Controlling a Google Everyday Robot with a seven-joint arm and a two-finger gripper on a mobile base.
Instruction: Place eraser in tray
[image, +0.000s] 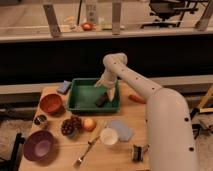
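At the far edge of the counter (131, 114), about midway along, sits the green tray (81, 97). The eraser (101, 99), a dark block, lies inside it at a slant, on the tray floor near the right wall. The claw (109, 90) points down over the tray's right half, just above the eraser. Cannot tell whether they touch, but the claw is open. The white arm (150, 95) reaches in from the right edge.

Far left corner: small blue block (64, 87). Left edge: orange bowl (51, 103). Near left corner: purple bowl (38, 145). Toward the near edge: white cup (109, 136), fork (86, 150) and a flat pale blue-grey piece (122, 130).
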